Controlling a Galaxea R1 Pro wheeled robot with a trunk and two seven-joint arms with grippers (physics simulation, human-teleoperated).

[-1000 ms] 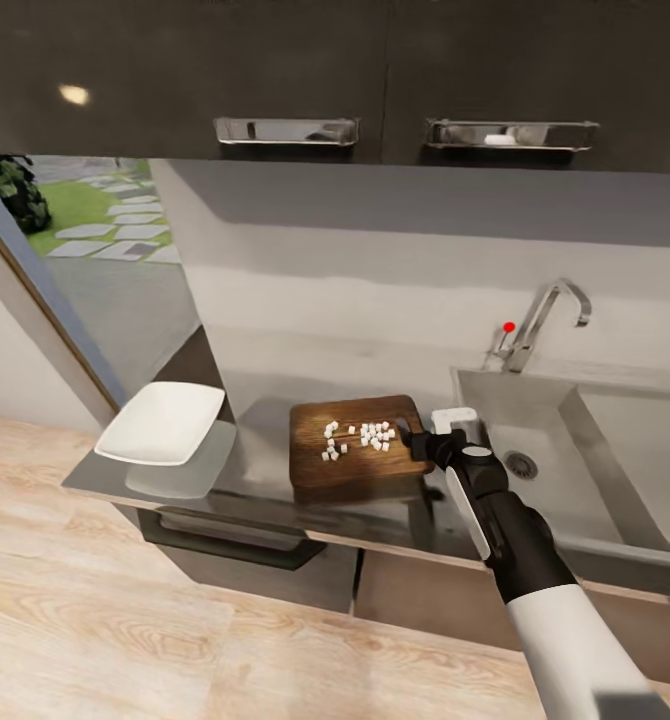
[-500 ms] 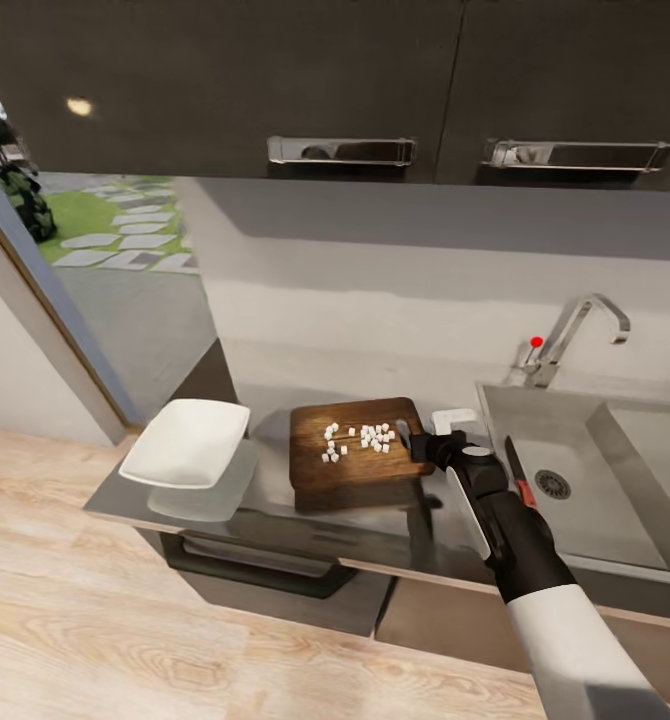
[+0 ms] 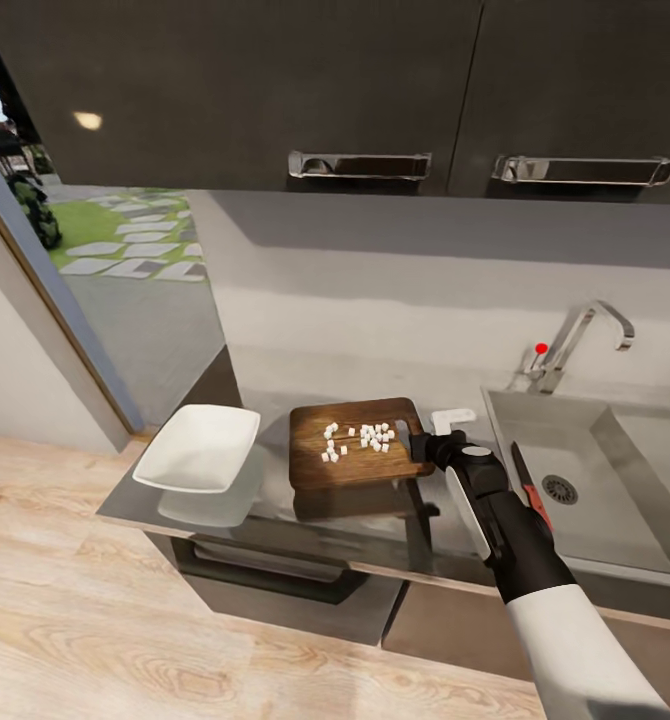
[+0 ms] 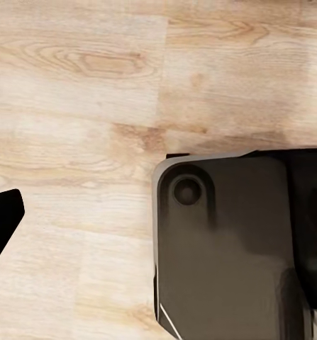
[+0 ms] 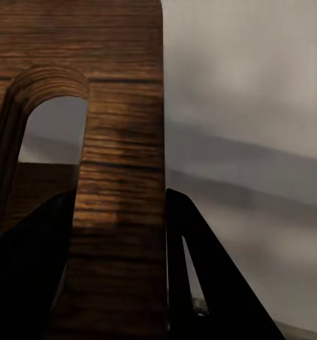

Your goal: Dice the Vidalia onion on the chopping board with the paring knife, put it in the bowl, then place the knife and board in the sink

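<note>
Onion dice [image 3: 361,437] lie scattered over the chopping board [image 3: 350,468], and my right gripper [image 3: 415,443] is clamped on that board's handle end, a finger [image 5: 201,276] on either side of the wooden strip beside the slot. The board seems lifted a little clear of the bench [image 3: 275,505], though the gap under it is hard to judge from the head view. Further out, the white bowl [image 3: 197,447] sits near the board's far end, by the bench corner, and the paring knife [image 3: 531,490] already lies in the sink [image 3: 615,470] on my other side. My left gripper I cannot read. I judge the step in hand is carrying the dice to the bowl; next I must keep the board level, bring it over the bowl, then tip it gently.
</note>
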